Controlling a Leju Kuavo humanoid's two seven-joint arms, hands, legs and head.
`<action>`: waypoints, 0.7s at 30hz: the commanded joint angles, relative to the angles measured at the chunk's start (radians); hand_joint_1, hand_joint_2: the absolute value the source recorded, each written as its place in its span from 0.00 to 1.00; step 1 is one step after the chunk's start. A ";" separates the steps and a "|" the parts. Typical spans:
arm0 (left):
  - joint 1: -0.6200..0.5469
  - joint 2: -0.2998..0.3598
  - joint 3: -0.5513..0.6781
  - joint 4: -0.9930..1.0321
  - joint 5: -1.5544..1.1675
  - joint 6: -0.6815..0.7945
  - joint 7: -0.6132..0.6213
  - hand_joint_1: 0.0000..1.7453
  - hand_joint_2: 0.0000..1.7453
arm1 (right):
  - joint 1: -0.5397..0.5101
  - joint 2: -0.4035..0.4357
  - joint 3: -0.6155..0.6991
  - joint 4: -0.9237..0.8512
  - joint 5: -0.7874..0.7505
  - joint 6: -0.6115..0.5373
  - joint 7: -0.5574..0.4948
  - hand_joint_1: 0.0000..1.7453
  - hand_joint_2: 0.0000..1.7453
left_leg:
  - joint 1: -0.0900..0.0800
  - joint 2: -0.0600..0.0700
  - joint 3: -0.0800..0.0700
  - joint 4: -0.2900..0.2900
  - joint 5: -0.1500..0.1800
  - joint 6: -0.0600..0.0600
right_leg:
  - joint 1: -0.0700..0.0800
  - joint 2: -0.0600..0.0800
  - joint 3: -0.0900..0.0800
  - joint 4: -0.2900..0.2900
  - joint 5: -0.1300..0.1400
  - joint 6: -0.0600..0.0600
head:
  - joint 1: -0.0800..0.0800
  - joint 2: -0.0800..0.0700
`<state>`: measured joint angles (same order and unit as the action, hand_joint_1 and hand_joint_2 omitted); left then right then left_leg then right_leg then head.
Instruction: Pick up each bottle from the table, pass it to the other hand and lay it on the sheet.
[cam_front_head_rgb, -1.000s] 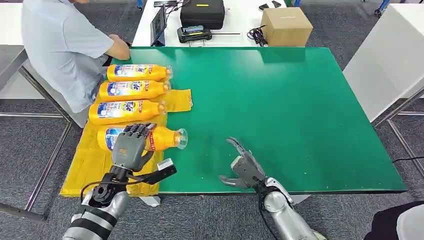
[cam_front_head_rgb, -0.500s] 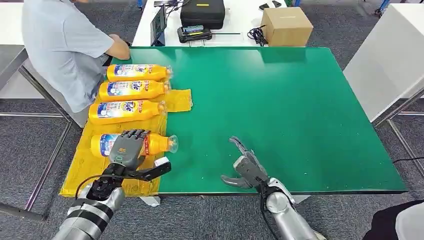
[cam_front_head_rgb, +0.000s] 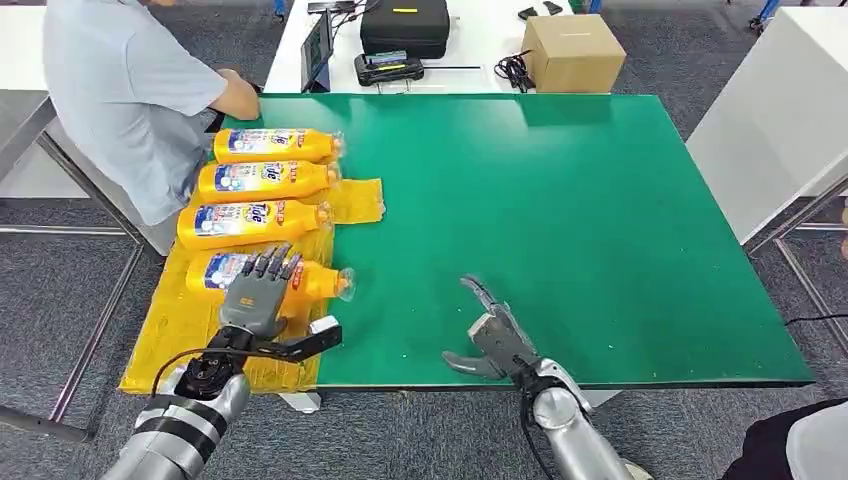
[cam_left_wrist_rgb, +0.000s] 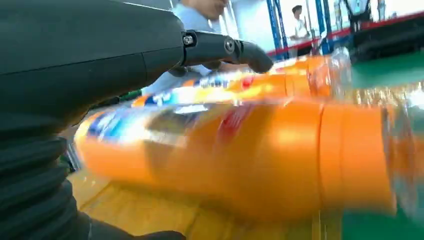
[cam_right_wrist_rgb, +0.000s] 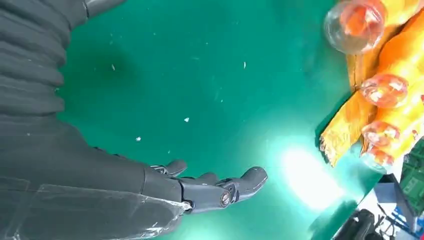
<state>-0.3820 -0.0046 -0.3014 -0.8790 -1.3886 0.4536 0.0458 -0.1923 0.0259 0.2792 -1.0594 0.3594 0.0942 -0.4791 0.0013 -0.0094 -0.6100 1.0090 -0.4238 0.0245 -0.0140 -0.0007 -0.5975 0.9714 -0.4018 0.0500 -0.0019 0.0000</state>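
Observation:
Several orange Tide bottles lie side by side on the yellow sheet (cam_front_head_rgb: 172, 330) at the table's left end. The nearest bottle (cam_front_head_rgb: 318, 283) lies flat there, its clear cap toward the green mat. My left hand (cam_front_head_rgb: 256, 300) hovers just over it with fingers stretched out. In the left wrist view a gap shows between the fingers (cam_left_wrist_rgb: 220, 47) and the bottle (cam_left_wrist_rgb: 260, 155). My right hand (cam_front_head_rgb: 493, 336) rests open and empty near the mat's front edge, fingers (cam_right_wrist_rgb: 220, 189) spread above the green surface. The bottles' caps (cam_right_wrist_rgb: 354, 19) show in the right wrist view.
A person in a light blue shirt (cam_front_head_rgb: 125, 90) sits at the table's far left corner. A cardboard box (cam_front_head_rgb: 573, 52) and a black case (cam_front_head_rgb: 404, 25) sit on the white table behind. The green mat (cam_front_head_rgb: 560, 220) covers the table. Another white table (cam_front_head_rgb: 770, 130) stands to the right.
My left hand carried the nearest bottle left onto the sheet, set it down and straightened its fingers off it. My right hand barely moved.

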 joint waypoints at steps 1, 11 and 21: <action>-0.044 -0.004 0.010 0.113 0.064 -0.029 -0.049 0.00 1.00 | -0.024 -0.012 -0.054 0.015 -0.003 0.013 0.006 0.00 1.00 | 0.000 0.000 0.004 0.000 -0.001 -0.001 | 0.000 0.000 0.004 0.000 -0.001 -0.002 | 0.000 0.000; -0.018 -0.007 0.008 0.075 0.041 -0.006 -0.019 0.00 1.00 | -0.007 -0.018 -0.074 -0.007 0.004 0.003 0.005 0.00 1.00 | 0.000 0.000 0.004 0.000 -0.001 -0.001 | 0.000 0.000 0.004 0.000 -0.001 -0.001 | 0.000 0.000; 0.238 -0.066 -0.022 -0.371 0.068 0.179 -0.073 0.00 1.00 | 0.103 0.019 -0.145 -0.131 -0.015 -0.043 -0.041 0.00 1.00 | 0.000 0.000 0.002 0.000 -0.001 0.000 | 0.000 0.000 0.002 0.000 -0.001 -0.001 | 0.000 0.000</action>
<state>-0.3303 -0.0183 -0.3017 -0.9221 -1.3584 0.5345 0.0133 -0.1633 0.0153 0.2178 -1.0857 0.3700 0.0828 -0.4795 0.0011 -0.0096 -0.6094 1.0090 -0.4240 0.0246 -0.0141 -0.0008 -0.5967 0.9713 -0.4019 0.0500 -0.0015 0.0000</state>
